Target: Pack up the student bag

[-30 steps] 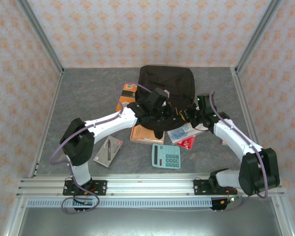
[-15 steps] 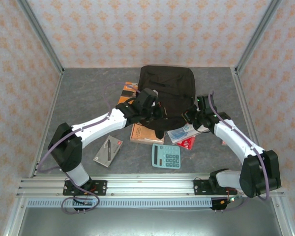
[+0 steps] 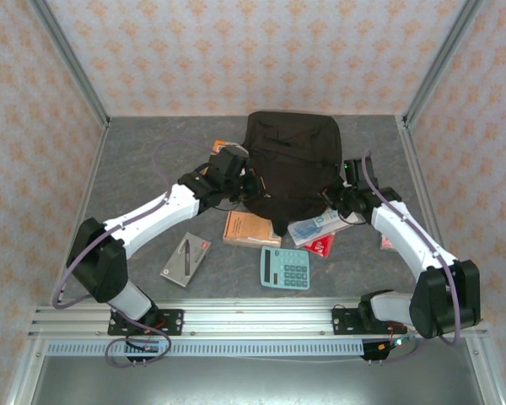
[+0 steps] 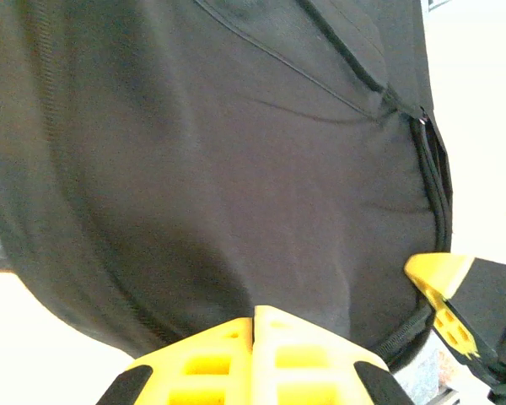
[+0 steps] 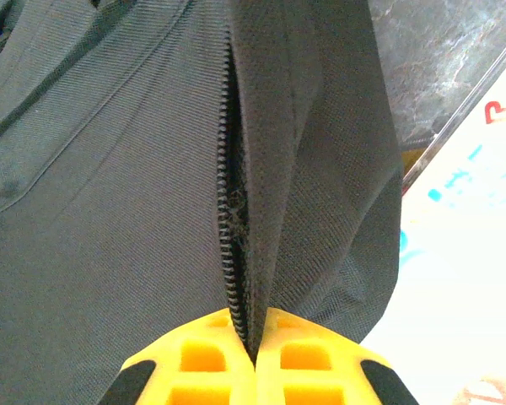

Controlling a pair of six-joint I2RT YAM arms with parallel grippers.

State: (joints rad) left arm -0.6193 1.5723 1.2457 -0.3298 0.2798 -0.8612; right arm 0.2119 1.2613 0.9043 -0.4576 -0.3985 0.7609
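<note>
The bag (image 3: 291, 160) lay on the grey table (image 3: 152, 160) in the upper centre of the top view, its long axis running up and down the frame, with the broad end toward the back wall and the narrower end toward the bottom. The left gripper (image 3: 251, 187) sat at its left edge with fingers pressed together and no fabric between them, and the right gripper (image 3: 337, 196) at its right edge was clamped on the zipper seam (image 5: 232, 211). A brown book (image 3: 251, 229), a calculator (image 3: 285, 268) and a clear packet (image 3: 316, 226) lay just below the bag.
</note>
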